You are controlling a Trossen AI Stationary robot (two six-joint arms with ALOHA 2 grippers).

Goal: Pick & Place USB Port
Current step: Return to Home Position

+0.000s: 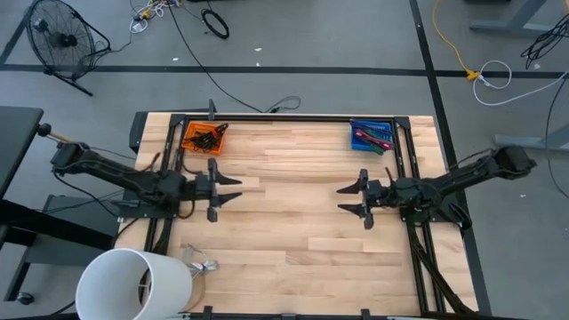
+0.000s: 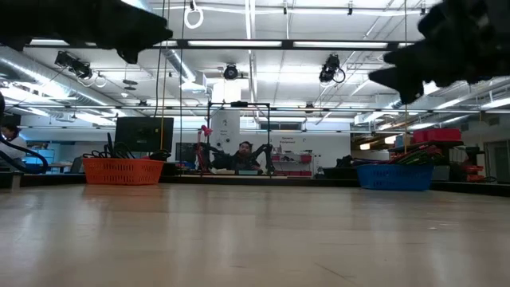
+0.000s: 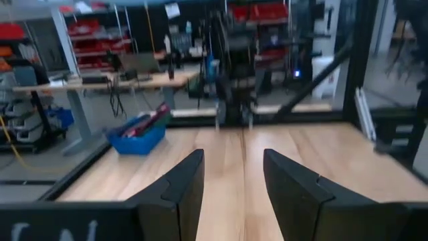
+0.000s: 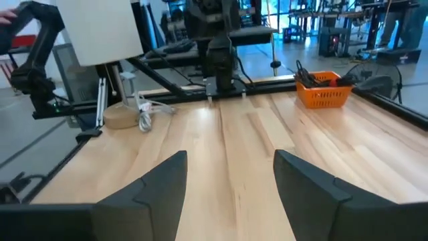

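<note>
An orange basket [image 1: 204,138] with dark pieces in it stands at the table's far left; whether a USB port is among them I cannot tell. A blue basket [image 1: 372,135] with red and blue items stands at the far right. My left gripper [image 1: 238,189] hovers over the table's left middle, pointing level toward the right, open and empty [image 3: 231,157]. My right gripper [image 1: 341,199] faces it from the right middle, also level, open and empty [image 4: 231,157]. Bare wood lies between them. The low view shows both baskets [image 2: 122,170] [image 2: 394,175] resting on their bottoms.
A white cylinder [image 1: 133,284] on a round wooden base, with a bundled pale cord beside it, stands at the near left corner. Black frame rails [image 1: 411,169] run along the table's sides and far edge. A person [image 2: 241,151] sits in the room beyond.
</note>
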